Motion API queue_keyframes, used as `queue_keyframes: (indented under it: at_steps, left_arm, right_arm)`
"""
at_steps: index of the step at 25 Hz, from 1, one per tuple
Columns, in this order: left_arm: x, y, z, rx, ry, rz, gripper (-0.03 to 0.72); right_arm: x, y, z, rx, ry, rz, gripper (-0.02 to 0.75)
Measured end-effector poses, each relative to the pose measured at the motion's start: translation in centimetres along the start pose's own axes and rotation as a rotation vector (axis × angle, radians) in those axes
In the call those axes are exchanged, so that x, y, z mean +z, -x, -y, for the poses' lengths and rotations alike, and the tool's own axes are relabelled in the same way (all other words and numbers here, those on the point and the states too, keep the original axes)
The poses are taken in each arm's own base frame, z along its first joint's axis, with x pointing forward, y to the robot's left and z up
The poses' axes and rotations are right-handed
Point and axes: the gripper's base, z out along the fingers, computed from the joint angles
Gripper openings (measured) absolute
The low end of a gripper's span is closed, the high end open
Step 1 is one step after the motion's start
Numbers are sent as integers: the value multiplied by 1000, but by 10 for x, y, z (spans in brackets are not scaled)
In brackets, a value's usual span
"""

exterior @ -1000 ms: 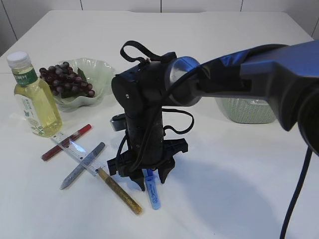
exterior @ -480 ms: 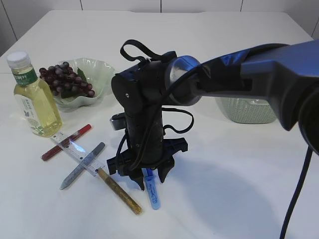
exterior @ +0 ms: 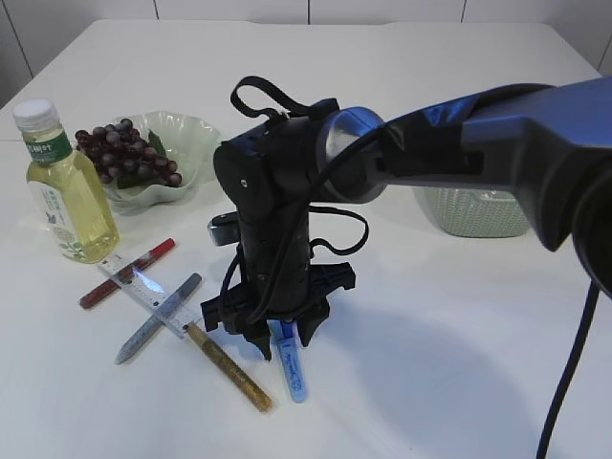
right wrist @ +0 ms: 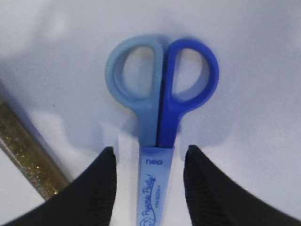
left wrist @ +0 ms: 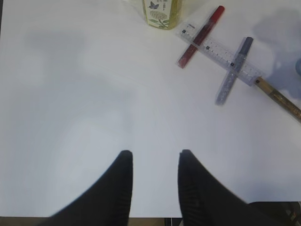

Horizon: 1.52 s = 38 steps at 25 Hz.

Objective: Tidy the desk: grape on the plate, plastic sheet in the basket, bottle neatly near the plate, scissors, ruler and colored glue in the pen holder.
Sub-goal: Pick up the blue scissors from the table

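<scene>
A white, matte desk (exterior: 449, 363) is seen, with a white tiled wall behind its far edge. The right gripper (exterior: 279, 342) is lowered over the scissors (right wrist: 157, 136) near the front edge; its fingers (right wrist: 91, 188) are spread on either side of the sheathed blades, with a gap on each side. The left gripper (left wrist: 154, 183) is poised over bare desk, fingers partly apart and holding nothing. The grapes (exterior: 124, 151) are on the plate (exterior: 191, 139) toward the far left corner, the bottle (exterior: 62, 186) upright beside it. The ruler (exterior: 143, 287) is crossed by glue pens (exterior: 158, 316). The basket (exterior: 473, 212) is toward the right edge.

White table (exterior: 459, 363): scissors (right wrist: 157, 122), bottle (exterior: 65, 186).
</scene>
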Motion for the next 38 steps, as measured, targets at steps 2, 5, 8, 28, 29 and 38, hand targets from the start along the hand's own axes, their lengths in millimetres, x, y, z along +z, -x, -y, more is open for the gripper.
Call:
queue_keyframes:
  at_steps: [2,5,8,28,29,38]
  left_arm:
    - [0,0,0,0,0,0,242]
    - [0,0,0,0,0,0,242]
    - [0,0,0,0,0,0,242]
    - [0,0,0,-2,-5,-1,242]
    - [0,0,0,-2,-5,-1,242]
    - [0,0,1,-2,-7,-2,242]
  right_arm:
    - [0,0,0,0,1,2,377]
    - [0,0,0,0,1,3,377]
    - [0,0,0,0,1,3,377]
    - [0,0,0,-2,-1,-2,377]
    - [0,0,0,-2,-1,-2,377]
    - [3,0,1,-7,-10,-4,377]
